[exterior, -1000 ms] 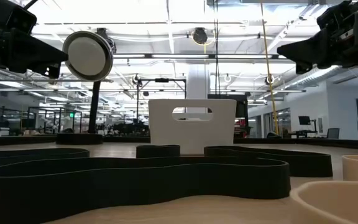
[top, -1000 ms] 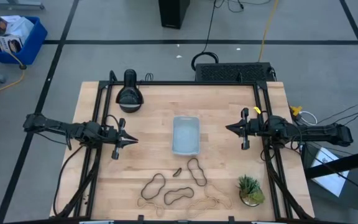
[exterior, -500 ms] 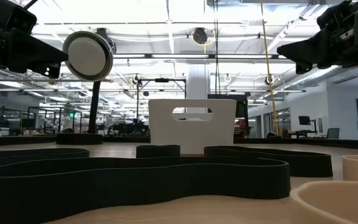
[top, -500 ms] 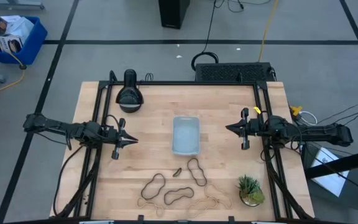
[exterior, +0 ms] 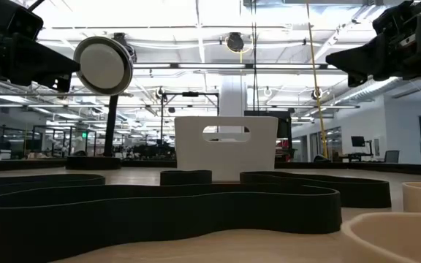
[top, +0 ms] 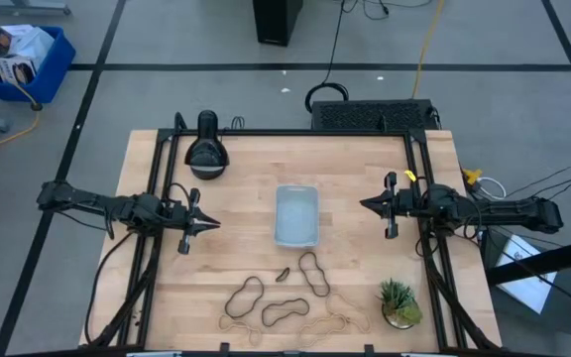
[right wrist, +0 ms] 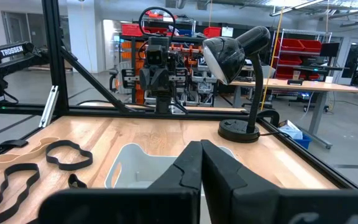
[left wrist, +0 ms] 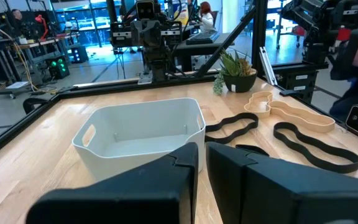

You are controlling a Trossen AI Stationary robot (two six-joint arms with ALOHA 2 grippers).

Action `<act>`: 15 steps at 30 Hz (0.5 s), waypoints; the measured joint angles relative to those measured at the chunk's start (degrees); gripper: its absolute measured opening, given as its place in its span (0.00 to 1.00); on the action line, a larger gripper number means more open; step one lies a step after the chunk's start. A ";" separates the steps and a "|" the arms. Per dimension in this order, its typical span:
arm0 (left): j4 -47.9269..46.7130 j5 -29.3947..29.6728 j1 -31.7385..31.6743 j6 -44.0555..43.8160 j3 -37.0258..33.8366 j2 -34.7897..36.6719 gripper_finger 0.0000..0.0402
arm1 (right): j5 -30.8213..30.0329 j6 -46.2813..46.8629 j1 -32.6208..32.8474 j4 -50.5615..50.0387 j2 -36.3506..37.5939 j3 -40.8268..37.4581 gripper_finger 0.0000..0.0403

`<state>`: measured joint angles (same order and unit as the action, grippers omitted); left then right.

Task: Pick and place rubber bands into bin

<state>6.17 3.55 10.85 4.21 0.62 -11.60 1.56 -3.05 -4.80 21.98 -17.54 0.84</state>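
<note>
The pale blue-grey bin (top: 296, 215) stands at the table's middle; it also shows in the left wrist view (left wrist: 143, 136) and the right wrist view (right wrist: 138, 167). Several rubber bands stand on edge near the front edge: black loops (top: 314, 274) (top: 246, 296) (top: 285, 313) and tan loops (top: 340, 317) (top: 236, 322). My left gripper (top: 212, 224) hovers left of the bin, shut and empty. My right gripper (top: 365, 204) hovers right of the bin, shut and empty.
A black desk lamp (top: 206, 151) stands at the far left of the table. A small potted plant (top: 399, 301) stands at the front right. A small dark piece (top: 282, 274) lies among the bands. Bare wood lies between each gripper and the bin.
</note>
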 joint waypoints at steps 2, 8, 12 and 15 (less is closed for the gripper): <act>0.00 0.02 -0.02 0.00 0.00 -0.01 0.10 | -0.02 0.00 0.00 0.02 -0.02 0.02 0.00; 0.00 0.00 -0.02 0.00 0.00 0.00 0.10 | -0.02 -0.91 0.01 0.00 -0.02 0.01 0.00; 0.00 0.00 -0.02 0.00 0.00 0.00 0.10 | 0.00 -0.70 0.01 0.01 -0.02 0.02 0.00; 0.00 0.02 -0.01 0.00 -0.01 -0.02 0.10 | -0.02 -0.70 0.02 0.02 -0.02 0.02 0.00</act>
<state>6.17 3.57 10.84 4.21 0.62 -11.61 1.55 -3.75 -4.78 21.99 -17.56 0.86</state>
